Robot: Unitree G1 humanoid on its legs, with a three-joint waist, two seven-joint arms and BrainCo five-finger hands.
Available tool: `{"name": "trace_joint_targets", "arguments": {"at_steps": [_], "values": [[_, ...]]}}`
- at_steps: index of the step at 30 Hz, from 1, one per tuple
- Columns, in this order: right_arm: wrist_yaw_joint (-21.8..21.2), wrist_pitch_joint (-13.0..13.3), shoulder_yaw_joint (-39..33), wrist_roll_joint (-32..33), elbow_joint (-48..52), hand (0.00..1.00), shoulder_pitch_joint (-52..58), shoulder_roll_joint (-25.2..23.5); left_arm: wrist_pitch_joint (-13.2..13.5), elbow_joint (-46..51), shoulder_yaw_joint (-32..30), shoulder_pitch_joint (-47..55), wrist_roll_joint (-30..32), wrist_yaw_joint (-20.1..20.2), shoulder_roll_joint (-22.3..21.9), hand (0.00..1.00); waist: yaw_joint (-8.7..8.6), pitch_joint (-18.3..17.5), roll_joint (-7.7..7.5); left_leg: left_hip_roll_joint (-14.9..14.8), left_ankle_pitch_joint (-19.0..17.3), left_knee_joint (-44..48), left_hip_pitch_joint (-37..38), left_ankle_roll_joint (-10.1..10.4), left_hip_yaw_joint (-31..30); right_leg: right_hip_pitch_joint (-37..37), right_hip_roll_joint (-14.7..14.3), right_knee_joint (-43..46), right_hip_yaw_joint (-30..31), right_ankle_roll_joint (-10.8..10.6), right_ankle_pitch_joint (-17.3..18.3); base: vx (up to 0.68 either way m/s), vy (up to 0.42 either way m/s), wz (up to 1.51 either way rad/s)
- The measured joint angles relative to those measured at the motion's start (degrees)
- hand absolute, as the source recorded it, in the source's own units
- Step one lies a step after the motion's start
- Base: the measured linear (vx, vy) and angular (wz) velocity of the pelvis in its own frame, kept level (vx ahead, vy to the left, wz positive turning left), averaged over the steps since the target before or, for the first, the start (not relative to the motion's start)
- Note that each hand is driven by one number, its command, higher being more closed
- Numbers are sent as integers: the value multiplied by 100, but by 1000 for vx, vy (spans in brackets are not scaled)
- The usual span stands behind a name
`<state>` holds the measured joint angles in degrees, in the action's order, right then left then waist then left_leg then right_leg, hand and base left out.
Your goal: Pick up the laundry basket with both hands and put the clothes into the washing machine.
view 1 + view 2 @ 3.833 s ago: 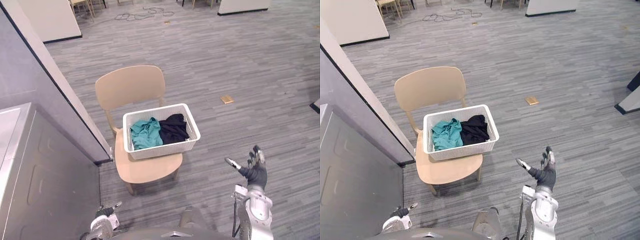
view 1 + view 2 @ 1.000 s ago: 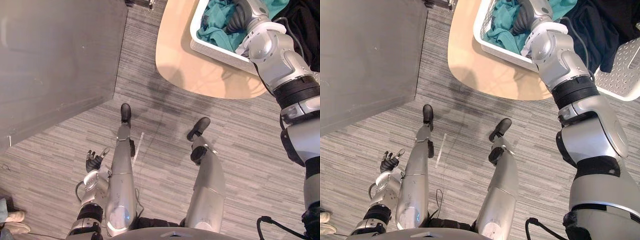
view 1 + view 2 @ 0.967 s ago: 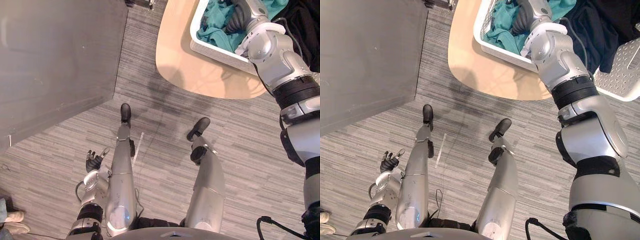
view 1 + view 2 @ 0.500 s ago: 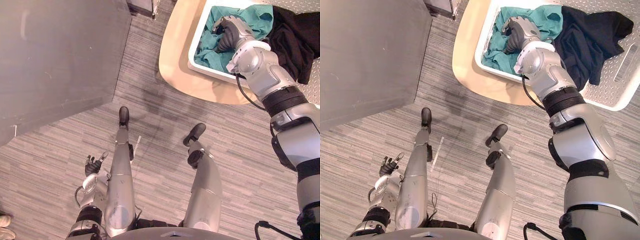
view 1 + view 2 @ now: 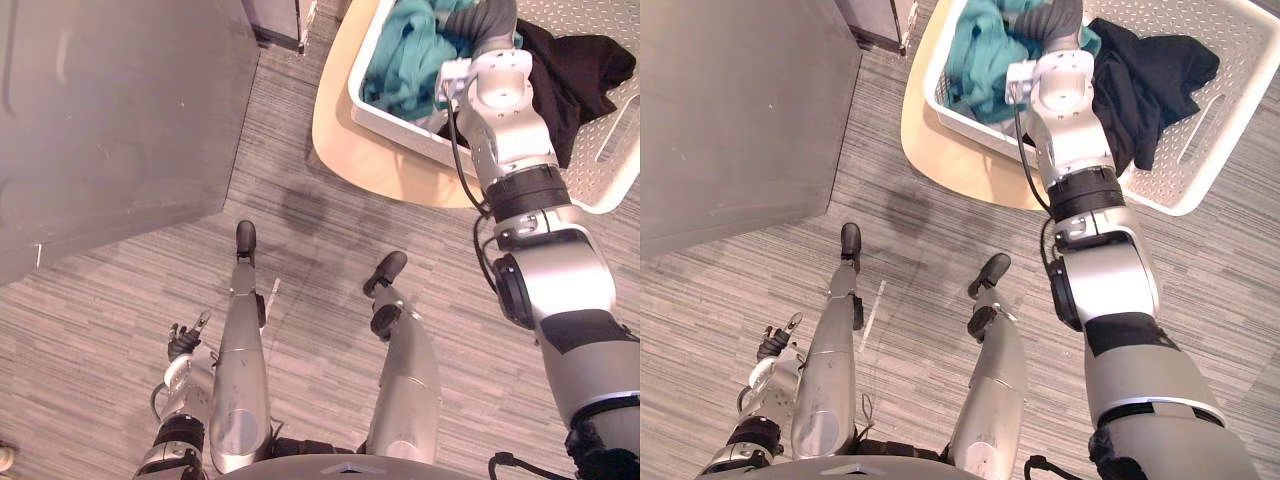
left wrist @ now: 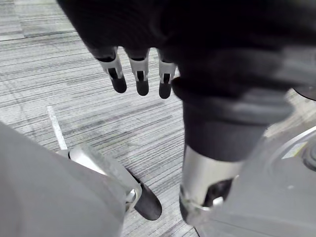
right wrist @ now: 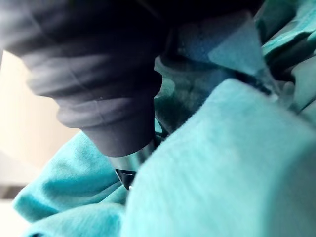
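The right hand (image 5: pixel 1055 18) has pushed deeper into the teal garment (image 5: pixel 975 50), which is now bunching higher at the left end of the white basket (image 5: pixel 1225 70). The basket is sitting on the chair seat (image 5: pixel 350 150). The cloth is burying the fingers, so I cannot tell their grip. The left hand (image 5: pixel 183 340) is hanging low and slack, holding nothing, seemingly leaving the cloth to one arm.

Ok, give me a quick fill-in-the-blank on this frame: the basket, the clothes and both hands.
The white laundry basket rests on a beige ___.
The right hand reaches into the ___ in the basket.
Beside that, draped toward the basket's handle slot, lies the ___.
The left hand hangs low, open, holding ___.
Missing words: chair; teal garment; black garment; nothing.
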<state>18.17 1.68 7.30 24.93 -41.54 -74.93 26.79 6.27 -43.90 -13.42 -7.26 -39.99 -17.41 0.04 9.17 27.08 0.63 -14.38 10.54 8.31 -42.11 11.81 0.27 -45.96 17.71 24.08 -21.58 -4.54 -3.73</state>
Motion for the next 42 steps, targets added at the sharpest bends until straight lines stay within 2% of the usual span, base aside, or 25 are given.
{"name": "trace_joint_targets", "arguments": {"at_steps": [2, 5, 11, 16, 18, 24, 27, 28, 30, 32, 33, 36, 38, 42], "values": [[124, 253, -365, 873, 2, 100, -184, -237, -1, -2, 8, -2, -118, -85, -12, 0, 3, -2, 5, -1, 114, -189, 114, 16, -1, 44, 0, 0, -28, 7, -5, -23, -62, 3], [194, 471, -700, 1578, 4, 100, -358, -378, -3, -5, 17, -2, -259, -111, -21, 0, 11, -3, 7, -1, 205, -342, 280, 30, -60, 207, 6, 3, -109, 8, -3, -10, -60, 9], [278, 871, -1553, 2345, 79, 100, -383, -460, -12, -24, 67, -38, -271, -113, -92, 0, 58, -32, 57, 93, 203, -360, 545, 26, -226, 618, 93, 46, -266, -54, 84, -11, -37, 17], [519, 1346, -2394, 2974, 734, 100, -76, -943, -96, -244, 50, -124, -446, -120, -100, 0, 67, -44, 76, 175, 209, -454, 935, 17, -305, 1051, 172, 54, -326, -124, 152, -9, -23, 15], [637, 1607, -2794, 3346, 1016, 100, 179, -1197, -147, -351, -12, -142, -649, -122, -120, 0, 56, -48, 80, 262, 214, -559, 1242, 5, -353, 1346, 296, 142, -402, -169, 259, -2, -24, 24], [859, 1956, -3081, 3566, 2120, 100, 888, -1633, -203, -395, -141, -160, -1002, -232, -250, 0, -6, -152, 128, 545, 209, -765, 1955, -51, -379, 2017, 665, 335, -488, -348, 473, 22, -12, 23], [865, 2102, -3077, 3542, 3079, 100, 1515, -1973, -203, 104, -276, -77, -1161, -342, -433, 0, -65, -411, 139, 789, 122, -746, 2315, -181, -428, 2499, 943, 366, -655, -487, 570, 55, 24, 33], [860, 2179, -3041, 3533, 3408, 100, 1910, -2137, -152, 568, -345, 43, -1249, -390, -427, 0, -71, -727, 140, 855, 71, -741, 2355, -201, -470, 2644, 1008, 303, -753, -530, 593, 98, 45, 27], [855, 2225, -2969, 3432, 3721, 100, 2468, -2416, 33, 1501, -544, 277, -1276, -442, -438, 0, -36, -1037, 137, 917, -23, -746, 2608, -243, -465, 2979, 1049, 152, -803, -613, 611, 99, 34, 13], [846, 2222, -2666, 3226, 3966, 100, 3314, -2818, 264, 2832, -868, 663, -1257, -571, -460, 0, -25, -1503, 150, 982, -162, -752, 2913, -281, -425, 3366, 1074, -69, -862, -655, 632, 98, 35, -3], [830, 2206, -2594, 3135, 3966, 100, 3484, -2902, 331, 3079, -960, 744, -1185, -623, -459, 0, -22, -1609, 161, 984, -195, -752, 2983, -293, -402, 3437, 1064, -126, -857, -663, 628, 113, 19, -14], [729, 2085, -2196, 3038, 4041, 100, 4132, -3176, 468, 4322, -1636, 1026, -460, -951, -485, 0, 17, -2068, 297, 935, -260, -917, 3328, -309, -188, 3689, 917, -507, -734, -731, 497, 101, 0, -31], [591, 2019, -1983, 2901, 4074, 100, 4334, -3179, 505, 4796, -1949, 1083, -133, -1124, -519, 0, 8, -2145, 366, 905, -263, -998, 3513, -311, -119, 3862, 836, -699, -710, -767, 407, 61, -8, -32], [308, 1777, -1444, 2866, 4078, 100, 4802, -3196, 586, 5899, -2510, 1244, 564, -1538, -504, 0, 8, -2472, 334, 788, -352, -1159, 3935, -294, 185, 4129, 601, -1101, -461, -761, 252, 55, -10, -38]]}}
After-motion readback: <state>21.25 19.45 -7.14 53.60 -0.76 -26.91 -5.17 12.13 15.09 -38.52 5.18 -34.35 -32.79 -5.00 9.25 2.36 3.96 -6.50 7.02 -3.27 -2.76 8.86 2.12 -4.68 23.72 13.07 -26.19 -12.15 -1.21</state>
